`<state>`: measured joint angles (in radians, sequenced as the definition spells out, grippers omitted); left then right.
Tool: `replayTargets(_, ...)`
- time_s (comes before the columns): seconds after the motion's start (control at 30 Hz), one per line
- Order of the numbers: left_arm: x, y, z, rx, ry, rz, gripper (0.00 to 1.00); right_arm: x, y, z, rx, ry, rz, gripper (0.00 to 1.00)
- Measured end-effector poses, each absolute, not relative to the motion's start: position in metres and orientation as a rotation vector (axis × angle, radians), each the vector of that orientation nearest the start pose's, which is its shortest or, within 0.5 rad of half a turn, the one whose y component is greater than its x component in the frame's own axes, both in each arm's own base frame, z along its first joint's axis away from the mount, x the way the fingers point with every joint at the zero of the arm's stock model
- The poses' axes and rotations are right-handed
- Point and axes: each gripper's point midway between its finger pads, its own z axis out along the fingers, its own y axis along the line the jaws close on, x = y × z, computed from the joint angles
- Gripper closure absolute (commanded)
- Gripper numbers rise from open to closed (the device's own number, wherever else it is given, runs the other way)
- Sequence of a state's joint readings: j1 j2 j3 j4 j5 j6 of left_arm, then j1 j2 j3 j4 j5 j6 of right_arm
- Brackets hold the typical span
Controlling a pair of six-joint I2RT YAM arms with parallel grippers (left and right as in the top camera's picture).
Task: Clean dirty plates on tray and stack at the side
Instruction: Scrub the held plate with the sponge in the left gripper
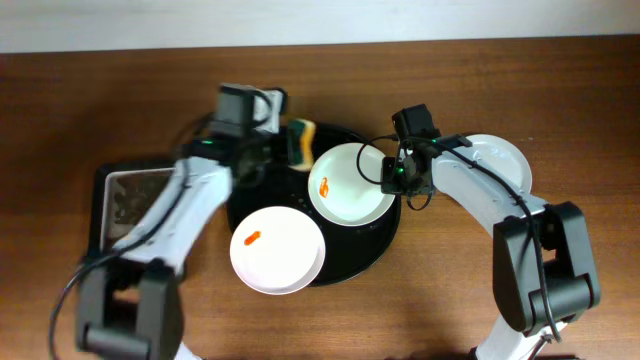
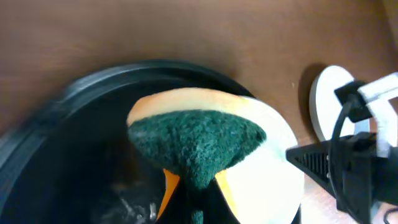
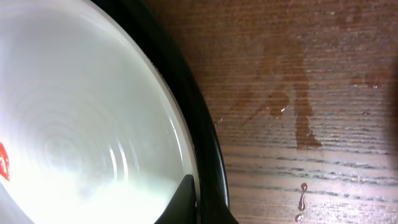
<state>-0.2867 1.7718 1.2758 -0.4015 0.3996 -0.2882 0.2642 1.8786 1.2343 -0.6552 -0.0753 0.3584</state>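
- The tray [image 1: 385, 235] sits mid-desk and is the reference point here. Two dirty plates lie on it. The far plate [image 1: 352, 190] is on the tray's back-right part, with its orange smear [image 1: 322, 185] near its left edge. The near plate [image 1: 277, 250] overhangs the tray's front-left rim.
- A third plate [image 1: 505, 160] rests on the desk [image 1: 560, 80] to the right of the tray, partly under the right arm. No smear shows on the part that is visible.
- The left claw [image 2: 197, 190] is clamped on a sponge [image 2: 199, 140], yellow soft face forward. It hovers over the tray's back edge, just beside the far plate's smeared side.
- The right claw [image 1: 392, 176] is at the far plate's right rim. One fingertip [image 3: 183, 199] shows at the plate's edge in the wrist view, but whether it pinches the rim cannot be told.
- The step in hand looks like scrubbing the far plate.
  - To do it well, the right arm should hold the rim firmly so the plate cannot skate on the glossy tray.
  - The sponge should come down flat on the smear and wipe with short strokes toward the plate's middle, not toward the rim.
- A rectangular tray [image 1: 125, 195] lies left of the round one.
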Motion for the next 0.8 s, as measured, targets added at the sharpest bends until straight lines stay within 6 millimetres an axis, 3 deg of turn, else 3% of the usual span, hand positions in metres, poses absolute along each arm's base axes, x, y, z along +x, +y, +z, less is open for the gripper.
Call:
replayTargets(0.07,0.413,-0.229,0.089,0.194,2.592,-0.76,1.0,0.38,0.116,0.029,0.121,2.897,0.224,0.96)
replayTargets(0.17,0.394,-0.264,0.062,0.242,2.66,-0.788,1.0,0.38,0.116,0.029,0.121,2.898,0.224,0.96)
replayTargets(0.3,0.385,-0.282,0.027,0.239,2.721,-0.782,1.0,0.38,0.116,0.029,0.122,2.899,0.224,0.96)
replayTargets(0.5,0.395,-0.267,0.02,0.176,2.723,-0.569,1.0,0.38,0.116,0.029,0.121,2.898,0.223,0.96)
replayTargets(0.8,0.406,-0.236,0.019,0.225,2.718,-0.269,1.0,0.377,0.115,0.029,0.123,2.91,0.22,0.96)
